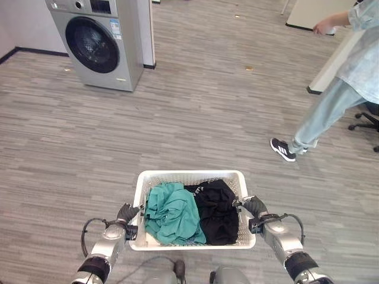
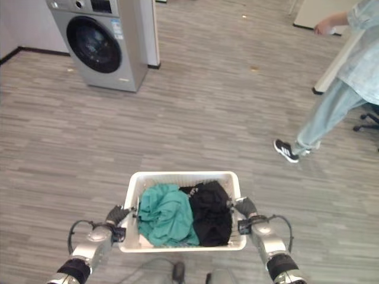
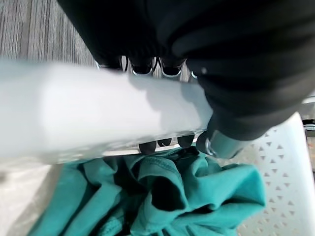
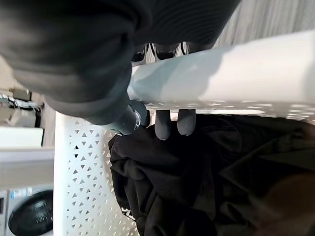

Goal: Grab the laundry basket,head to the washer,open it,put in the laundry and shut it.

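A: Status of the load?

B: The laundry basket (image 1: 189, 177) is carried at 6 o'clock. The left hand (image 1: 127, 212) has its fingers (image 3: 147, 147) curled over the left rim; the right hand (image 1: 254, 205) has its fingers (image 4: 162, 125) curled over the right rim. Inside lie a teal garment (image 1: 173, 213) and a black garment (image 1: 217, 210).

A: Hazards?

B: The washer (image 1: 100, 41) stands well apart at 11 o'clock, door closed. Probable faults: rim slippage while walking, tipping out the garments; collision with the person (image 1: 343, 77) at 2 o'clock. Opening the door requires setting the basket down first.
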Robot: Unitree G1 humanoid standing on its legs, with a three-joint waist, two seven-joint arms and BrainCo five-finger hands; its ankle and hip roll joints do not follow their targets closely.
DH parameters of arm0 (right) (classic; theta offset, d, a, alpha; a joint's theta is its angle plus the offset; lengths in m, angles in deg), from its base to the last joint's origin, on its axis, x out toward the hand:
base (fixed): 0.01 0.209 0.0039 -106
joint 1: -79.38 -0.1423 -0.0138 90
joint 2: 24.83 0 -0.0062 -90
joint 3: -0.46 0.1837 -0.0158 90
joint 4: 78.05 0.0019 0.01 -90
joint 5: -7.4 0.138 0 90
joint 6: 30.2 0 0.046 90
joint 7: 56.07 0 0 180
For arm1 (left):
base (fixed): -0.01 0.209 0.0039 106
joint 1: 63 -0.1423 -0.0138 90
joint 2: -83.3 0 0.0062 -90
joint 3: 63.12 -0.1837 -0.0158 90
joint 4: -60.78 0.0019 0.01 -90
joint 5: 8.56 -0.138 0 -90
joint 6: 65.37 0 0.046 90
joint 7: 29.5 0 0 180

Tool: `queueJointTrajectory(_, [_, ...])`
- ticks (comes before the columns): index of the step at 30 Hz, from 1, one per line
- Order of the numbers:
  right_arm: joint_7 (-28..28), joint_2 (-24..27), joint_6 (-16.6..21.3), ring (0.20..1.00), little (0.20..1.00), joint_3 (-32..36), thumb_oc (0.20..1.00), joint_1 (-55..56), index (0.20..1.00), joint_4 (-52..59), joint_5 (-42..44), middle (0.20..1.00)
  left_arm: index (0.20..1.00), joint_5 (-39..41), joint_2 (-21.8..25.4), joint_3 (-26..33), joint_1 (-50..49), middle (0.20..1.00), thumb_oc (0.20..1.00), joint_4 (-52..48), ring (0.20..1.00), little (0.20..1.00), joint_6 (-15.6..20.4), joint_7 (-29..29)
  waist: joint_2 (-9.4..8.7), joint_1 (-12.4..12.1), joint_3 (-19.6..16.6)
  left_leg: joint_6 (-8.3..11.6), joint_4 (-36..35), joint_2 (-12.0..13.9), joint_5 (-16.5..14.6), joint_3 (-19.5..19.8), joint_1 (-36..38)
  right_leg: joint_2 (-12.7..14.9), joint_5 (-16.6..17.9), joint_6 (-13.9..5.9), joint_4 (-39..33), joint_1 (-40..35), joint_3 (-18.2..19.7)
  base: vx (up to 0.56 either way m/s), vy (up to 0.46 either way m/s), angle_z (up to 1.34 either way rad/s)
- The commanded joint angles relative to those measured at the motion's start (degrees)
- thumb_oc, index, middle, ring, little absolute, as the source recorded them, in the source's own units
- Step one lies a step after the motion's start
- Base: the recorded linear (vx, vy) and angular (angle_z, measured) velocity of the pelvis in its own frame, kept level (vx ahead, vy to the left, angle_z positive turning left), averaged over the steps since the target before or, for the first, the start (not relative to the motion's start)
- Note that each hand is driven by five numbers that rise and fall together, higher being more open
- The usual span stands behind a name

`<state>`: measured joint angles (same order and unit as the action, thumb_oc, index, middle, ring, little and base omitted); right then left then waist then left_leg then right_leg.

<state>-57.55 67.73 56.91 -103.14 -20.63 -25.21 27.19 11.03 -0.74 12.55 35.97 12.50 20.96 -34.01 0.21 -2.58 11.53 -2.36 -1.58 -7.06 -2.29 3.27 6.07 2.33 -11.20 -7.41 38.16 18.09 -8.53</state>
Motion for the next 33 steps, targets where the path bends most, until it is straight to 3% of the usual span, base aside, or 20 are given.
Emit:
queueJointTrajectory(1, [-2.06,3.69,1.47,0.2,0.2,2.6,0.2,-1.97,0.2,-1.07,2.2,0.2,0.2,0.44,3.08,2.5,1.66,0.2,0.2,-3.23,0.2,0.2,3.94,1.75,-2.21,1.07,-1.3,0.0,5.7,1.66,-0.59,1.21,-4.44,-1.39,12.49,-1.25,-18.66,-6.65,3.45,0.46,0.003,0.53])
queueJointTrajectory(2, [-1.91,3.98,1.68,0.2,0.2,2.95,0.2,-1.8,0.2,-1.41,2.77,0.2,0.2,-0.49,2.89,1.95,2.37,0.2,0.2,-2.24,0.2,0.2,3.93,1.89,-2.76,2.17,-1.0,0.33,5.86,0.92,-2.29,2.57,-2.5,-1.92,13.17,-1.26,-26.99,-6.51,4.8,0.51,-0.025,0.6])
queueJointTrajectory(5, [-1.71,4.67,1.42,0.2,0.2,3.86,0.2,-0.69,0.2,-1.56,3.61,0.2,0.2,-0.89,2.74,1.96,2.84,0.2,0.2,-1.66,0.2,0.2,4.41,1.96,-2.87,4.04,-1.05,1.5,6.44,1.2,-5.06,5.1,1.53,0.14,17.69,-2.57,-38.82,-3.96,6.62,0.51,-0.05,0.68])
queueJointTrajectory(8, [-1.88,5.08,0.97,0.2,0.2,4.65,0.2,0.83,0.2,-0.62,2.94,0.2,0.2,-0.31,2.38,2.69,1.68,0.2,0.2,-1.74,0.2,0.2,4.25,2.12,-2.96,4.88,-2.03,2.38,7.24,2.32,-6.6,6.96,5.33,1.2,18.9,-2.96,-38.99,-3.7,4.85,0.62,-0.135,0.74])
queueJointTrajectory(9, [-2.41,6.05,0.64,0.2,0.2,4.77,0.2,2.45,0.2,-0.19,2.55,0.2,0.2,0.94,1.01,2.92,1.62,0.2,0.2,-0.26,0.2,0.2,4.08,1.77,-3.29,6.09,-3.7,4.29,13.51,3.4,-4.5,8.89,6.88,-1.22,19.88,-0.96,-35.69,-5.73,9.21,0.63,-0.175,0.23])
queueJointTrajectory(10, [-2.41,6.09,0.63,0.2,0.2,4.77,0.2,2.49,0.2,-0.16,2.54,0.2,0.2,0.95,0.97,2.91,1.59,0.2,0.2,-0.26,0.2,0.2,4.07,1.76,-3.17,6.19,-3.71,4.31,13.73,3.49,-4.67,8.98,6.81,-1.27,19.79,-0.94,-35.62,-5.75,9.08,0.67,-0.185,0.36])
queueJointTrajectory(11, [-2.67,6.58,0.46,0.2,0.2,4.2,0.2,2.73,0.2,0.57,1.58,0.2,0.2,1.71,0.36,2.95,1.68,0.2,0.2,0.0,0.2,0.2,3.95,1.39,-2.85,6.43,-3.95,5.8,18.11,3.96,-0.95,9.07,5.73,-1.94,19.22,-0.02,-34.58,-6.64,9.19,0.16,-0.044,0.65])
queueJointTrajectory(12, [-2.67,6.62,0.45,0.2,0.2,4.19,0.2,2.75,0.2,0.6,1.58,0.2,0.2,1.71,0.31,2.96,1.66,0.2,0.2,-0.01,0.2,0.2,3.95,1.38,-2.73,6.55,-3.99,5.81,18.4,4.02,-1.13,9.17,5.57,-1.99,19.14,0.0,-34.5,-6.59,9.06,0.29,-0.073,0.67])
queueJointTrajectory(14, [-2.2,7.02,0.66,0.2,0.2,4.02,0.2,3.12,0.2,0.86,0.89,0.2,0.2,2.2,-0.9,2.56,2.21,0.2,0.2,1.16,0.2,0.2,3.81,1.57,-2.49,6.88,-4.04,9.71,31.0,4.61,7.3,8.63,1.0,-2.33,17.18,1.8,-33.47,-9.18,8.47,0.31,-0.106,0.28])
queueJointTrajectory(15, [-1.86,7.11,0.83,0.2,0.2,3.79,0.2,3.06,0.2,0.76,1.31,0.2,0.2,2.28,-1.25,2.13,2.57,0.2,0.2,1.61,0.2,0.2,3.72,1.97,-3.01,6.5,-3.34,10.17,37.56,3.73,8.93,7.11,-3.12,-2.09,16.33,2.65,-33.46,-10.91,8.87,0.41,-0.245,0.1])
queueJointTrajectory(16, [-1.2,7.18,1.4,0.2,0.2,3.02,0.2,2.4,0.2,0.62,1.54,0.2,0.2,2.69,-1.62,1.96,3.29,0.2,0.2,2.58,0.2,0.2,4.05,1.39,-4.24,6.08,-2.38,7.88,45.07,4.16,7.76,1.82,-8.0,-1.53,14.44,4.03,-33.47,-13.65,8.67,0.37,-0.23,0.04])
queueJointTrajectory(17, [-0.93,7.22,1.43,0.2,0.2,2.67,0.2,1.94,0.2,0.0,1.49,0.2,0.2,2.81,-1.8,1.72,3.97,0.2,0.2,2.71,0.2,0.2,3.98,1.67,-4.06,5.25,-2.05,7.14,45.83,4.58,6.56,0.03,-10.75,-1.74,13.54,4.39,-33.56,-15.26,8.63,0.39,-0.188,0.0])
queueJointTrajectory(19, [-0.53,7.15,1.29,0.2,0.2,2.19,0.2,1.53,0.2,-0.87,1.31,0.2,0.2,2.86,-1.9,1.05,4.57,0.2,0.2,3.24,0.2,0.2,4.12,1.57,-4.18,4.42,-2.15,6.22,42.09,2.65,4.86,-1.71,-16.17,-1.57,12.84,4.31,-34.64,-17.59,9.08,0.27,-0.039,-0.2])
queueJointTrajectory(21, [-0.53,7.17,1.31,0.2,0.2,2.2,0.2,1.55,0.2,-0.89,1.31,0.2,0.2,2.86,-1.93,1.02,4.56,0.2,0.2,3.25,0.2,0.2,4.13,1.56,-3.93,4.34,-2.06,6.18,42.48,2.88,4.46,-1.72,-16.15,-1.8,12.77,4.3,-34.68,-17.75,9.1,0.26,0.035,-0.2])
queueJointTrajectory(22, [-0.16,6.49,1.89,0.2,0.2,1.7,0.2,1.28,0.2,-0.54,1.51,0.2,0.2,2.63,-1.66,0.68,4.73,0.2,0.2,3.51,0.2,0.2,4.51,1.51,-3.25,3.06,-2.34,3.96,23.36,3.74,2.04,-5.44,-18.89,-2.35,10.63,3.41,-36.67,-21.01,9.5,0.56,0.113,-0.36])
queueJointTrajectory(24, [-0.21,6.0,2.2,0.2,0.2,1.17,0.2,1.32,0.2,-0.75,1.02,0.2,0.2,2.97,-1.52,0.9,4.11,0.2,0.2,3.0,0.2,0.2,4.49,1.4,-2.24,1.15,-2.29,4.05,10.13,3.44,6.0,-2.24,-18.79,-3.74,9.55,2.95,-38.07,-24.29,10.57,0.5,0.121,-0.19])
queueJointTrajectory(25, [-0.21,6.0,2.2,0.2,0.2,1.17,0.2,1.31,0.2,-0.75,1.02,0.2,0.2,2.97,-1.51,0.9,4.12,0.2,0.2,3.0,0.2,0.2,4.49,1.4,-2.27,1.14,-2.19,4.05,10.01,3.41,6.06,-2.26,-18.62,-3.71,9.54,2.94,-38.1,-24.41,10.58,0.43,0.15,-0.24])
queueJointTrajectory(26, [-0.72,5.62,2.14,0.2,0.2,0.94,0.2,0.97,0.2,-1.08,0.52,0.2,0.2,3.12,-1.44,1.01,3.54,0.2,0.2,3.07,0.2,0.2,4.6,1.33,-1.71,-0.1,-2.64,4.67,5.13,4.41,8.76,0.35,-20.27,-3.69,7.94,2.58,-38.87,-27.1,11.71,0.41,0.179,-0.47])
queueJointTrajectory(31, [-1.39,4.08,1.72,0.2,0.2,0.33,0.2,-0.05,0.2,-0.98,-0.16,0.2,0.2,2.35,-0.82,0.67,3.27,0.2,0.2,1.99,0.2,0.2,4.86,1.57,-2.36,-0.73,-3.69,3.52,8.71,3.03,7.58,-0.94,-19.16,-1.07,5.35,1.27,-35.29,-27.58,12.91,0.34,0.203,-0.71])
queueJointTrajectory(33, [-1.78,3.23,1.81,0.2,0.2,0.24,0.2,0.33,0.2,-0.47,-0.62,0.2,0.2,2.13,-0.34,0.82,3.05,0.2,0.2,0.57,0.2,0.2,4.92,1.63,-3.27,-1.76,-4.21,2.32,11.66,1.85,3.47,-2.4,-18.5,0.74,5.23,0.08,-29.91,-26.23,13.53,0.45,0.305,-0.18])
